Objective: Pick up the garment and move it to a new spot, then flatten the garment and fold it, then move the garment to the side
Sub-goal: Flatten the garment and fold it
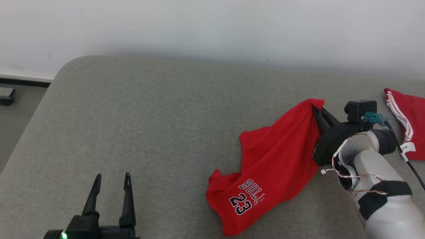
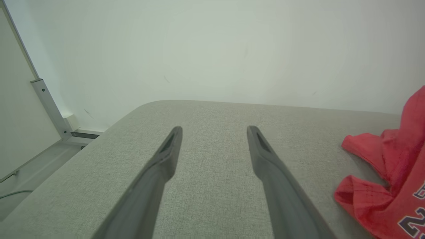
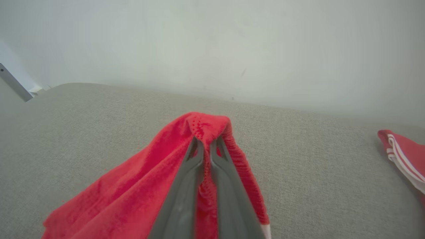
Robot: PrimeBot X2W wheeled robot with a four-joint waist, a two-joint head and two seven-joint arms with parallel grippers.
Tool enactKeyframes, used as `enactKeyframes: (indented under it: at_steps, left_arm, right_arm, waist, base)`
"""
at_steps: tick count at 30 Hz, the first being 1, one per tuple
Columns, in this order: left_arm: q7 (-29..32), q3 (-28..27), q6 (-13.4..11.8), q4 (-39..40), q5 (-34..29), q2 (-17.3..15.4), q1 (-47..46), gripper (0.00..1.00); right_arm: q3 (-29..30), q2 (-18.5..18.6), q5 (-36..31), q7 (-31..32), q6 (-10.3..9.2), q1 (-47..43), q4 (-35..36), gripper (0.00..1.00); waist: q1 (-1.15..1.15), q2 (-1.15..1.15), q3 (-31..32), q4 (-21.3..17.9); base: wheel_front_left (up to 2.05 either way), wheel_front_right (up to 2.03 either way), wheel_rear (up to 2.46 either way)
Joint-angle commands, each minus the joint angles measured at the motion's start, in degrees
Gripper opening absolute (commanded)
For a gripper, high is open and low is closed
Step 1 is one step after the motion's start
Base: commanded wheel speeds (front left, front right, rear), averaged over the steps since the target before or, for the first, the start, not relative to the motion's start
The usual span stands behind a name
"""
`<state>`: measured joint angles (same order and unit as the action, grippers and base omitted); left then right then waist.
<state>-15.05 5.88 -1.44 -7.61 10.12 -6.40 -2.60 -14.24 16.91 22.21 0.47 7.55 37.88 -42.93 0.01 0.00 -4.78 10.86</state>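
Observation:
The garment (image 1: 272, 166) is a red jersey printed "BULLS 23". One end is lifted off the grey cushion and the rest drapes down to the surface. My right gripper (image 1: 317, 111) is shut on its raised edge; in the right wrist view the gripper (image 3: 206, 141) pinches the red fabric (image 3: 132, 196) between both fingers. My left gripper (image 1: 112, 177) stands open at the lower left, well apart from the cloth. In the left wrist view that gripper (image 2: 214, 131) has bare cushion between its fingers, and the garment (image 2: 391, 172) lies at the right edge.
A second red cloth with white stripes (image 1: 406, 122) lies at the far right of the grey cushion (image 1: 149, 126). The cushion's rounded left edge drops to the floor (image 1: 13, 113). A pale wall (image 1: 212, 30) runs behind.

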Motion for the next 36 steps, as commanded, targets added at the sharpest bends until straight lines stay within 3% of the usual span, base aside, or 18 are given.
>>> enactKeyframes:
  at_steps: [1, 4, 5, 6, 7, 13, 22, 29, 36]
  left_arm:
    - [-0.17, 0.21, 0.24, -0.19, -0.46, 0.34, -0.73, 1.0]
    - [-0.16, 0.3, 0.43, -0.66, -0.76, 0.8, -1.43, 1.0]
    - [-0.16, 0.29, 0.68, -0.89, -0.77, 0.94, -1.56, 1.0]
    - [-0.16, 0.3, 0.85, -1.19, -0.84, 1.1, -1.72, 1.0]
    - [-0.16, 0.32, 0.88, -1.38, -0.9, 1.23, -1.98, 1.0]
    - [-0.16, -0.9, 1.28, -2.14, -1.21, 1.34, -0.83, 1.0]
    - [-0.16, -3.64, 0.55, -0.24, -1.54, 1.27, 2.82, 1.0]
    - [-0.16, -4.42, 0.96, 0.51, -1.78, 1.36, 3.93, 1.0]
    - [-0.16, -3.22, 2.03, 0.18, -2.52, 1.77, 3.99, 1.0]
  right_arm:
    - [-0.44, -0.27, 0.24, -0.88, -0.12, 0.94, -1.73, 0.0]
    - [-2.09, -0.85, 0.37, -2.54, -0.12, 4.15, -7.87, 0.0]
    - [-2.51, -1.04, 0.77, -3.0, -0.12, 5.07, -9.54, 0.12]
    - [-3.04, -1.2, 0.83, -3.3, -0.13, 5.88, -11.16, 0.69]
    - [-3.58, -1.48, 1.3, -3.72, -0.13, 6.44, -12.53, 1.0]
    - [-8.05, -1.46, 4.52, -7.98, -0.12, 6.63, -14.19, 1.0]
    - [-13.51, 3.48, 11.99, -12.83, -0.12, -2.29, -4.88, 1.0]
    - [-10.67, 7.47, 16.27, -14.25, -0.12, -11.2, 4.97, 1.0]
    - [-3.83, 8.07, 13.6, -15.18, -0.12, -19.93, 14.25, 1.0]
  waist:
    - [-0.01, 0.0, -1.61, 1.79]
    - [-0.01, 0.0, -1.95, 2.21]
    - [-0.01, 0.0, -2.02, 2.22]
    - [-0.01, 0.0, -2.01, 2.19]
    - [-0.01, 0.0, -1.92, 2.08]
    - [-0.01, 0.0, 0.67, -0.61]
    - [-0.01, 0.0, 3.46, -6.62]
    - [-0.01, 0.0, 3.54, -9.93]
    - [-0.01, 0.0, 3.55, -11.54]
  base:
    - [0.0, 0.0, 0.0]
    - [0.0, 0.0, 0.0]
    - [0.0, 0.0, 0.0]
    - [0.0, 0.0, 0.0]
    - [0.0, 0.0, 0.0]
    - [0.0, 0.0, 0.0]
    - [0.0, 0.0, 0.0]
    - [0.0, 0.0, 0.0]
    - [0.0, 0.0, 0.0]
